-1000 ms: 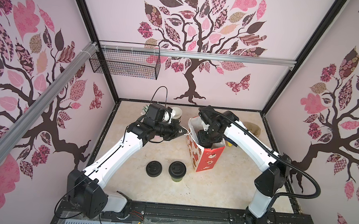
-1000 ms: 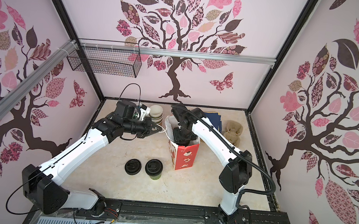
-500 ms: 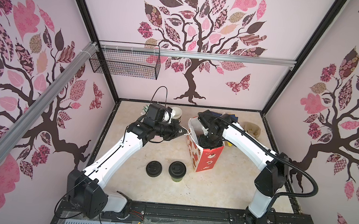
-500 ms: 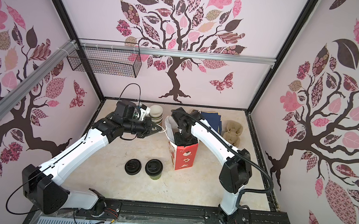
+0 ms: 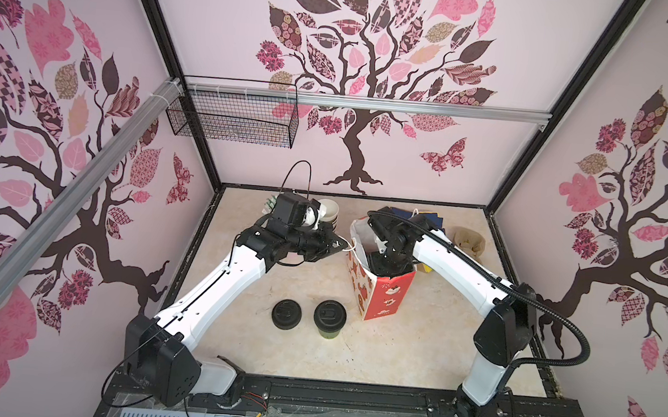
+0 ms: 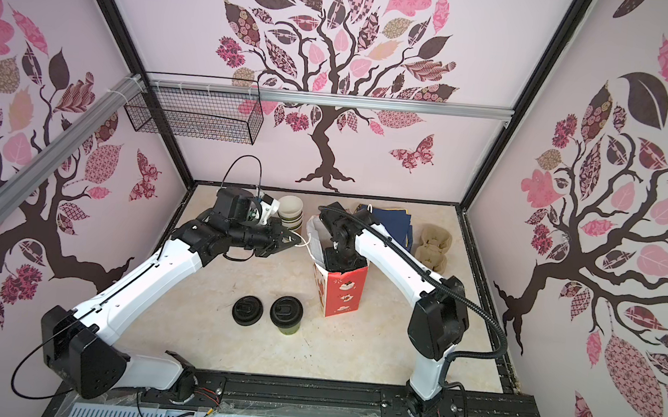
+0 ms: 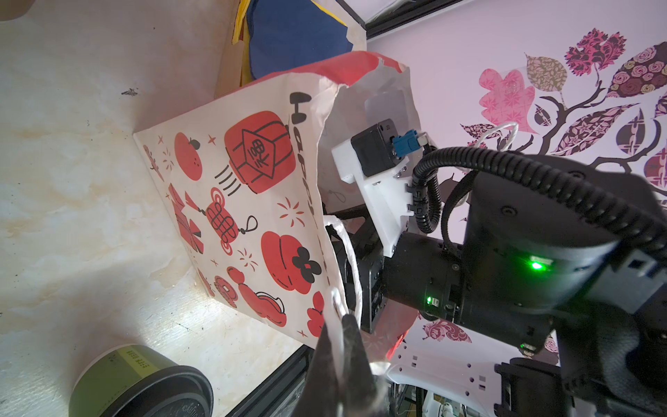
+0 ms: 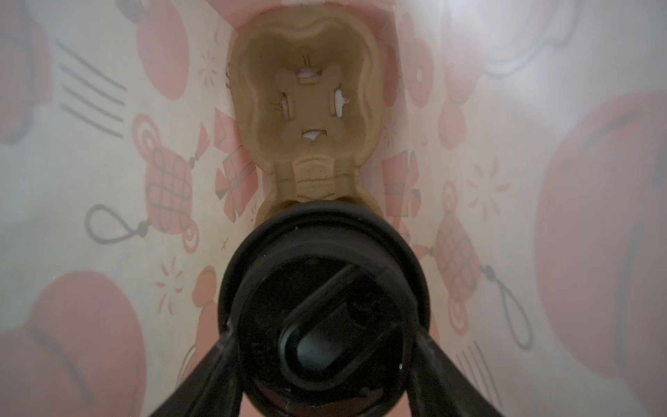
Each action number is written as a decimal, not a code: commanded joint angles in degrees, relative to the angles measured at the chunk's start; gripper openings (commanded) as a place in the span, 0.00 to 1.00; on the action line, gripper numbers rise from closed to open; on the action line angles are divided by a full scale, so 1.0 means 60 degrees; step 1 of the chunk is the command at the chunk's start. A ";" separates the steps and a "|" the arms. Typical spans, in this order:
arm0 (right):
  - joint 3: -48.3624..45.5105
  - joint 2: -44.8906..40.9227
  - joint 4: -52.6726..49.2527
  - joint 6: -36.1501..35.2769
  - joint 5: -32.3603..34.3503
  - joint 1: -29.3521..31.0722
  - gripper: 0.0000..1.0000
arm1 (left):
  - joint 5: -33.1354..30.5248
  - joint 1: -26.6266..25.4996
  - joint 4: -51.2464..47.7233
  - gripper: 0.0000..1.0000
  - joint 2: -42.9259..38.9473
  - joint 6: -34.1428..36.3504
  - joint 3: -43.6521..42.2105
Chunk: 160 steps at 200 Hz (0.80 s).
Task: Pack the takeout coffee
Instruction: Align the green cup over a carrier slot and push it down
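One green cup (image 7: 119, 375) near "HAPP" bag (image 7: 234, 216)

Matt paper bag (image 5: 384, 302), glossy plastic lid (image 8: 326, 310), rough pulp tray (image 8: 314, 177)

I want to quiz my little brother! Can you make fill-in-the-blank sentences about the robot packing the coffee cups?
1. The right tool holds a cup with a round ____ plastic lid inside the red-and-white paper bag.
2. The ____ tool pinches that bag's handle.
3. Outside the bag, a lidded green paper cup stands beside a squat black stack of bare ____.
Missing words: black; left; lids.
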 commanded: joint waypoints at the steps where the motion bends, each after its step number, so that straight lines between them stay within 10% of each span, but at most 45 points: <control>1: -0.0096 0.0103 0.0081 0.0023 0.0026 -0.0065 0.61 | -0.0048 0.0037 0.0126 0.00 0.0046 0.0009 -0.0111; 160: -0.0993 0.0388 0.0513 -0.0038 -0.0164 -0.0090 0.60 | -0.0053 0.0030 0.0128 0.00 0.0122 0.0006 -0.0031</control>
